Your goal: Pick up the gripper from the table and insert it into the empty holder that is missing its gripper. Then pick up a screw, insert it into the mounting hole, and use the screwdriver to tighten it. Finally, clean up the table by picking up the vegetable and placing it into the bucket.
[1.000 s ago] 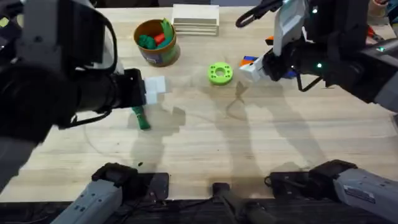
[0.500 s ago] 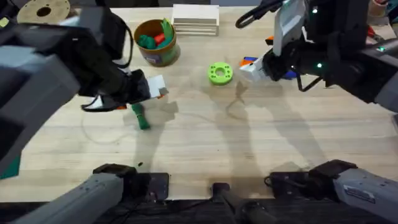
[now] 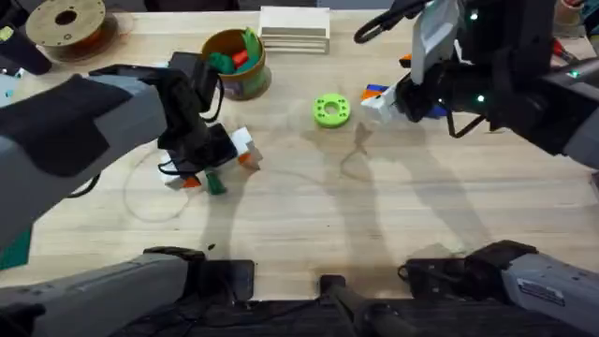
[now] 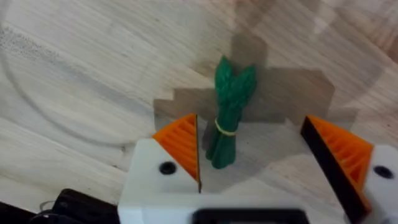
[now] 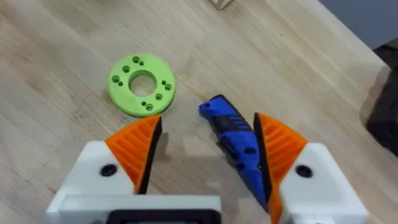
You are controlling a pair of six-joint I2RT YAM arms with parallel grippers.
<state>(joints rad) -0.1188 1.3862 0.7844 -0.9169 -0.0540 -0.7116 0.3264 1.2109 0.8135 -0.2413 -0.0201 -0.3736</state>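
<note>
Since the vegetable (image 4: 229, 112) is a small dark green asparagus bundle tied with a thin yellow band, it is judged to be light, rigid moulded plastic with a smooth and somewhat slippery skin. It lies flat on the bench (image 3: 374, 225), left of centre and about midway between the far edge and the near one. The best hold is judged to be across the banded waist, where the stalks are narrowest and the ribbed pads can bite. The left gripper (image 4: 261, 162) hangs directly over it with fingers spread wide, the stalk end between the orange pads (image 4: 180, 146) and not yet touched. The bucket (image 3: 234, 64) stands near the far edge, just beyond this arm. The right gripper (image 5: 208, 146) has its fingers apart around the blue screwdriver (image 5: 233, 140), which lies on the bench beside the lime-green ring (image 5: 142, 85); contact cannot be confirmed.
</note>
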